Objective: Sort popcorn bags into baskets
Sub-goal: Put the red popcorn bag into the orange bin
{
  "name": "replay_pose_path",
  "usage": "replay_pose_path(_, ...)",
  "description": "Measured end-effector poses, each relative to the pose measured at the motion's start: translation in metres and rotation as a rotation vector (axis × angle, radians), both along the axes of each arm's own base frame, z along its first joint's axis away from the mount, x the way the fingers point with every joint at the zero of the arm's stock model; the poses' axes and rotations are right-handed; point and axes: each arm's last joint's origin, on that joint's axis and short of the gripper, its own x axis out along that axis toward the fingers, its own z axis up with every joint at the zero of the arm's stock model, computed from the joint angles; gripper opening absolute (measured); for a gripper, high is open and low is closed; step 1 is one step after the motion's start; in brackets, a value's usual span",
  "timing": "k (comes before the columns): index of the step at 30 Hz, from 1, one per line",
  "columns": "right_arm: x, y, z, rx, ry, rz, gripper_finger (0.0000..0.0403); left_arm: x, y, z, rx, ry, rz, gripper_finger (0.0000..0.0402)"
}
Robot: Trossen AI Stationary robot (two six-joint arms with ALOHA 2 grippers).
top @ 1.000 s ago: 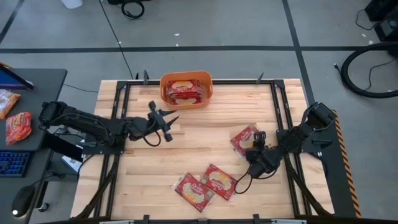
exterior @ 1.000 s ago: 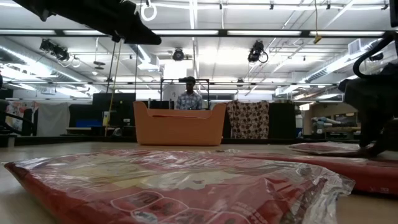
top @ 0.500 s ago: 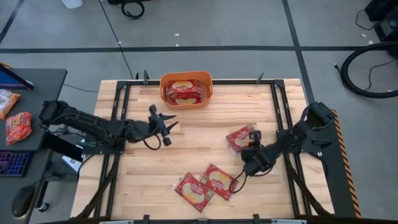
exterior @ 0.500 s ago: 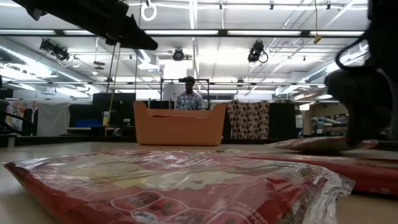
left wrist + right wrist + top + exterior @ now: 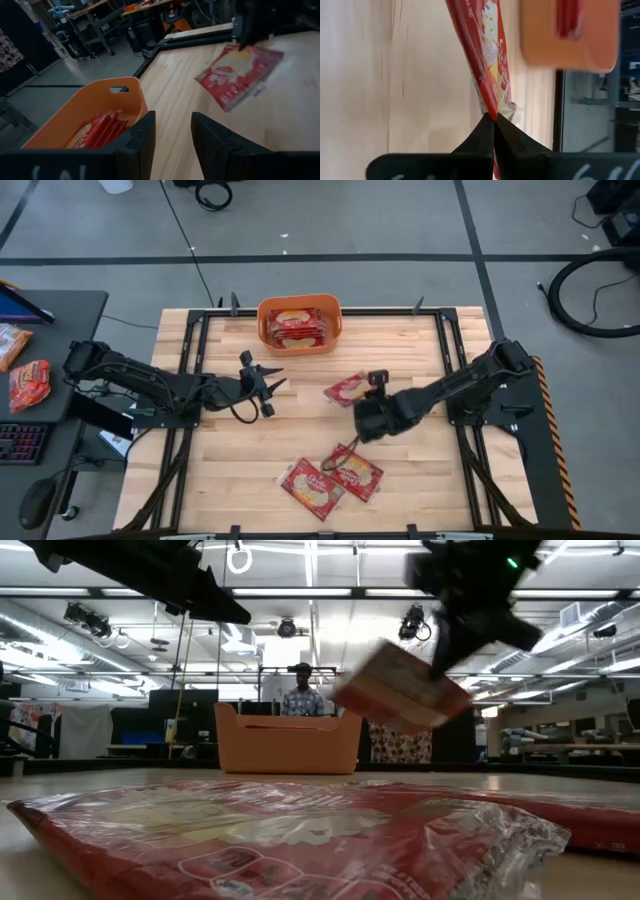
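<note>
Two popcorn bags [image 5: 330, 480] lie flat near the table's [image 5: 300, 430] front edge, while a third, the lifted bag [image 5: 347, 388], hangs tilted in the air over the table's middle, well short of the orange basket [image 5: 300, 323] at the far edge, which already holds red bags. The right gripper [image 5: 493, 119] has its jaws clamped together on that lifted bag's edge. The left gripper [image 5: 268, 380] hovers left of centre, jaws apart and holding nothing, pointing right across the table.

Three flat red popcorn bags lie outside the basket: one [image 5: 347, 389] held aloft, two [image 5: 353, 471] [image 5: 311, 487] on the near table. One orange plastic basket [image 5: 300, 343] at the far edge holds more.
</note>
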Motion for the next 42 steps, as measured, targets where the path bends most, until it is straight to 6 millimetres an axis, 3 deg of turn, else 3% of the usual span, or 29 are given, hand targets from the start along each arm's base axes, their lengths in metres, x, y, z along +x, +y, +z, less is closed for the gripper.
replay_pose_path(8,0.035,-0.032,0.063,0.087,-0.196,-0.063,0.0002,-0.001,0.000,-0.002,-0.012,0.011,0.005,0.0130)
replay_pose_path(15,0.065,-0.076,0.088,0.150,-0.413,0.006,0.0002,-0.010,-0.009,0.004,-0.009,0.012,-0.045,0.0130)
replay_pose_path(22,0.074,-0.114,0.099,0.124,-0.544,0.001,0.0002,-0.034,-0.018,-0.001,-0.028,-0.063,-0.127,0.0130)
replay_pose_path(27,0.083,-0.127,0.099,0.121,-0.595,0.031,0.0002,-0.051,-0.013,-0.004,-0.037,-0.144,-0.133,0.0130)
replay_pose_path(32,0.105,-0.144,0.077,0.079,-0.525,0.034,0.0002,-0.068,-0.005,-0.009,-0.052,-0.207,-0.121,0.0130)
replay_pose_path(42,0.148,-0.210,0.050,0.047,-0.437,-0.086,0.0002,-0.095,0.006,-0.016,-0.081,-0.327,-0.105,0.0130)
